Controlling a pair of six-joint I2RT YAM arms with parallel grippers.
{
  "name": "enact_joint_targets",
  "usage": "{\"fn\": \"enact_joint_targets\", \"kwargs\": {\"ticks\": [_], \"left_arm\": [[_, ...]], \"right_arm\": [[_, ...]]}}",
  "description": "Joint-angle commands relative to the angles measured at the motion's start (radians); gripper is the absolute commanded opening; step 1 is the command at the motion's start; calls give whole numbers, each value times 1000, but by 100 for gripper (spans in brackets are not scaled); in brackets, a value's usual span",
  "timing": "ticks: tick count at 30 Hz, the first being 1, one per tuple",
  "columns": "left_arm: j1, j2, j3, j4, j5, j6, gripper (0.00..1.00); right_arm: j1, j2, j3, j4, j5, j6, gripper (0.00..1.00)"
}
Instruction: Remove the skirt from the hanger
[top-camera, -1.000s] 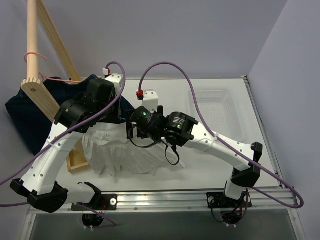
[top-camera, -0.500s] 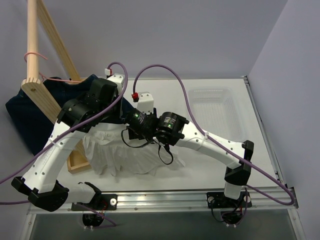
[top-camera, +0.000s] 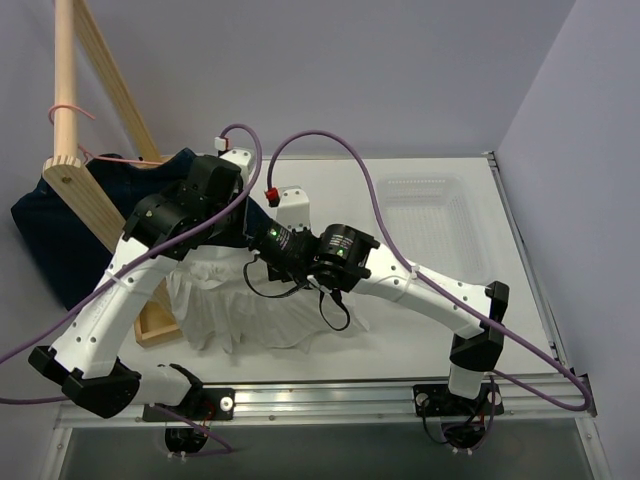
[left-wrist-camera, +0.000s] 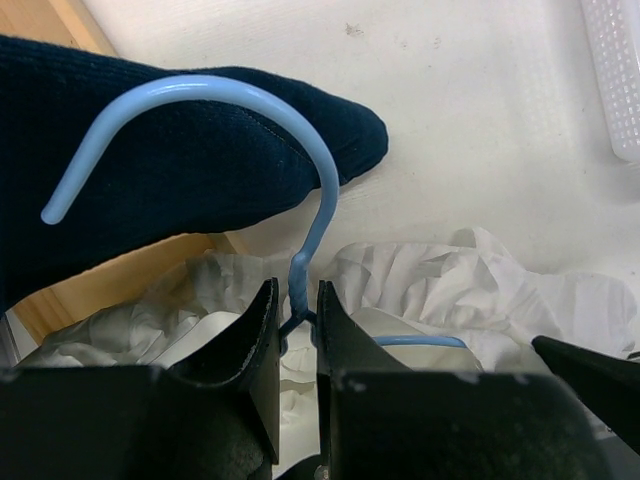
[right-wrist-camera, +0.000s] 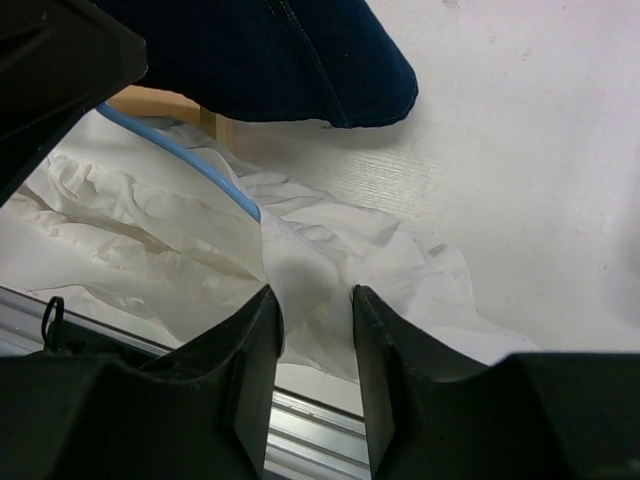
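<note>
Now the left tool (left-wrist-camera: 295, 335) is shut tight on the thin neck of the hanger (left-wrist-camera: 322, 190), just under the hook. The right tool (right-wrist-camera: 312, 310) has a fold of the skirt (right-wrist-camera: 160, 240) between its fingers, but I cannot tell if it pinches it. The skirt hangs in white folds above the desk (right-wrist-camera: 520, 200), with the blue wire going into it. The dark cloth (left-wrist-camera: 180, 160) sits right behind the hook. A small pinch of thin cloth may slip out. A hard pull may rip the skirt on the wire, or the hook may snag the dark cloth
</note>
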Motion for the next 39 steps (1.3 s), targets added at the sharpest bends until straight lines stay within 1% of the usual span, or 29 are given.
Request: {"fn": "enact_joint_targets", "kwargs": {"ticks": [1,2,4,5,7,8,9,17,22,23,29,39], "left_arm": [[-5,0,25,24,-24,1,2],[-5,3,26,23,-24,3,2],[-5,3,26,23,-24,6,2],[-3,3,26,23,-24,9,2],[-5,3,25,23,-26,9,2],[-5,3,26,23,-24,10,2],[-5,3,26,21,-26,13,2],[-5,-21,31,1,-26,23,2],[-5,-67,34,-9,-44,32,2],[-5,-75,26,-6,-46,41,2],[-5,-143,-4,-5,-49,44,2],[-5,-179,72,-55,-72,19,2]], "right_arm": [[6,-52,-1,-45,34,26,29],[6,-55,-7,-40,31,33,26],[6,-67,-21,-37,30,39,25],[6,-71,-25,-37,30,40,22],[6,-78,-45,-25,22,39,11],[6,-80,-50,-24,22,40,2],[6,-83,-54,-22,22,42,0],[6,-129,-122,-39,46,82,0],[6,-222,-220,-57,74,132,0],[6,-238,-263,-59,79,152,0],[0,-379,-393,-77,99,206,0],[-1,-521,-524,-149,95,295,0]]}}
